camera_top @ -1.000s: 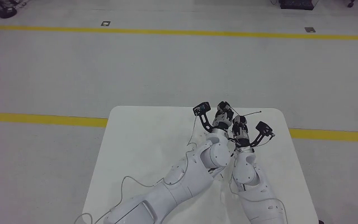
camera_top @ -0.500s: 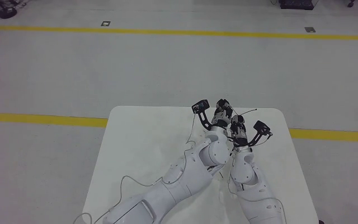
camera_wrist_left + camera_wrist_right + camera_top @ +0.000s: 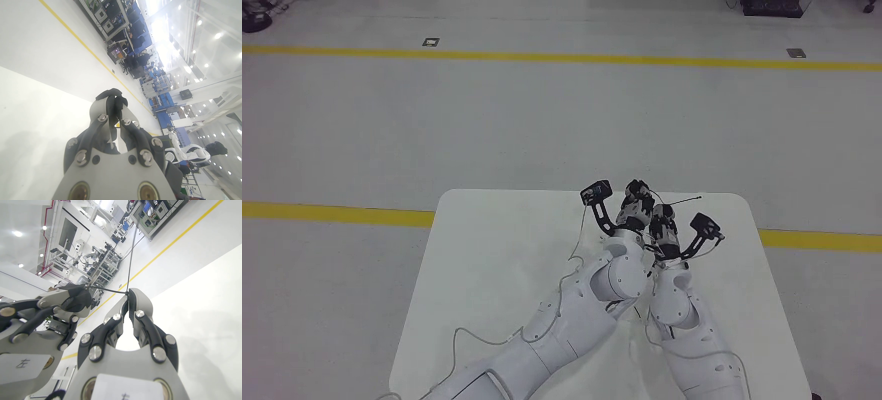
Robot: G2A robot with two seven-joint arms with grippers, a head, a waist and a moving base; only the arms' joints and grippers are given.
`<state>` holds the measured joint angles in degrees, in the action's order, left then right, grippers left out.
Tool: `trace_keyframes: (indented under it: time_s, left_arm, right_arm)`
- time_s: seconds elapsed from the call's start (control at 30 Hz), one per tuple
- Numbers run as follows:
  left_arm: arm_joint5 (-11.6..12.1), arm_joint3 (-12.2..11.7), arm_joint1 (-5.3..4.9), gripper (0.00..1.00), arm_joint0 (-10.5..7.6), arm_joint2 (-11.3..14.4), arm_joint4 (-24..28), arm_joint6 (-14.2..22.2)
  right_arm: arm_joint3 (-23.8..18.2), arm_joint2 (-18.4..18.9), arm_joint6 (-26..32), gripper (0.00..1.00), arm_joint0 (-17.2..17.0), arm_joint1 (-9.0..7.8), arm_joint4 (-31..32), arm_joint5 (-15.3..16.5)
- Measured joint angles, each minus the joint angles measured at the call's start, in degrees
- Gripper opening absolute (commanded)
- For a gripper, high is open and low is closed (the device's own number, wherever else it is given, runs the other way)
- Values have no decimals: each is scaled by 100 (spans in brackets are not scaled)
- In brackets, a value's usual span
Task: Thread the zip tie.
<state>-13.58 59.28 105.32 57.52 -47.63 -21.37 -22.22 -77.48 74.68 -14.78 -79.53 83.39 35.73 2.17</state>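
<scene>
Op: Right hand, quick?

Ann: Your right hand [image 3: 128, 295] was fully closed, fingertips pinched on the zip tie [image 3: 130, 266] right at its small head. The ribbed pads [image 3: 132, 302] met with no gap I could see.

Op: And the left?

Ann: Your left hand [image 3: 114, 99] was clamped tight too, black pads [image 3: 110, 108] pressed together in its own wrist view. In the right wrist view a short stretch of the tie ran from the head across to your left fingertips and ended there. So you had the tie gripped at two spots. That stretch looked gently curved, not taut.

Op: Rest of the tie?

Ann: A long thin tail ran from the head away from your right hand, out into the air, touching nothing. In the top view it showed as a thin dark line poking past your right hand toward the far right. Whether the tail had passed through the head, I couldn't tell; too small.

Op: Position?

Ann: You held both hands just beside each other, above the far part of the white tabletop [image 3: 492, 260], right of its middle, near the far edge. The tie was up in the air between them, not resting on the surface. Your left arm came across from the near left, your right arm from the near right. A yellow line [image 3: 332, 212] crossed the floor on either side of the tabletop.
</scene>
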Motion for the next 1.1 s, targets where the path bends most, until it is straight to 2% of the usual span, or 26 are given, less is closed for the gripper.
trace_keyframes:
  time_s: [0.6,1.1]
  left_arm:
    - [-37,-200,98,0,-75,-23,39,-302]
    - [-41,-188,107,0,-93,54,116,-440]
  right_arm:
    - [191,-58,-61,0,88,38,36,-39]
    - [241,-72,-64,0,90,56,61,12]
